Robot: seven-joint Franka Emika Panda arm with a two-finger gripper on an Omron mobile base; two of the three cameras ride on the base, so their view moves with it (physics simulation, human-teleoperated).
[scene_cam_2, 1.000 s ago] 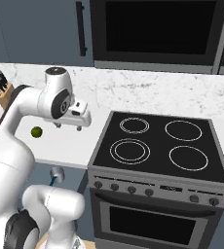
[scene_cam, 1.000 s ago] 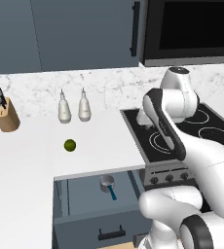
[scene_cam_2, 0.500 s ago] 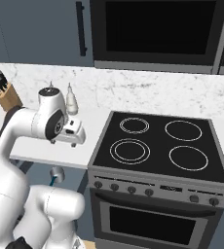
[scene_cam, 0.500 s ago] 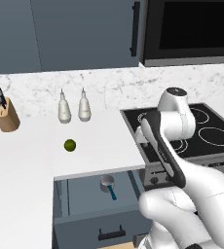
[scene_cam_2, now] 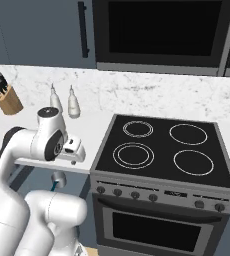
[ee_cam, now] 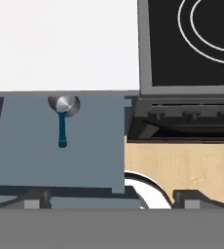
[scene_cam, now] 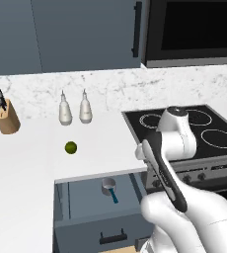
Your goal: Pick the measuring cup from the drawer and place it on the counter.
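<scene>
Drawer [scene_cam: 86,207] is pulled open under the counter [scene_cam: 31,163]. One measuring cup [scene_cam: 109,187] sits inside it, at the far edge toward the right side, bowl tucked close under the counter lip, teal handle pointing toward the drawer front. In the hand view the cup [ee_cam: 63,105] is up and left of centre, well apart from the finger tips.

Gripper [scene_cam_2: 73,151] hangs over the counter edge just left of the stove [scene_cam_2: 162,150], above the drawer and not yet down in it. Can't tell if the jaws are spread or pressed together; nothing is between them.

Risks, as I judge them:
- cup sits tight under the counter overhang, so a straight descent could clip the counter edge
- gripper is offset to the right of the cup, so a drop from here would miss and hit the drawer floor or side wall
- thin handle and small round bowl could slip or tip if pinched off-centre

Counts: one cup, one lime [scene_cam: 71,147], two white bottles [scene_cam: 74,108], one knife block [scene_cam: 6,118], four burners, one open drawer.
</scene>
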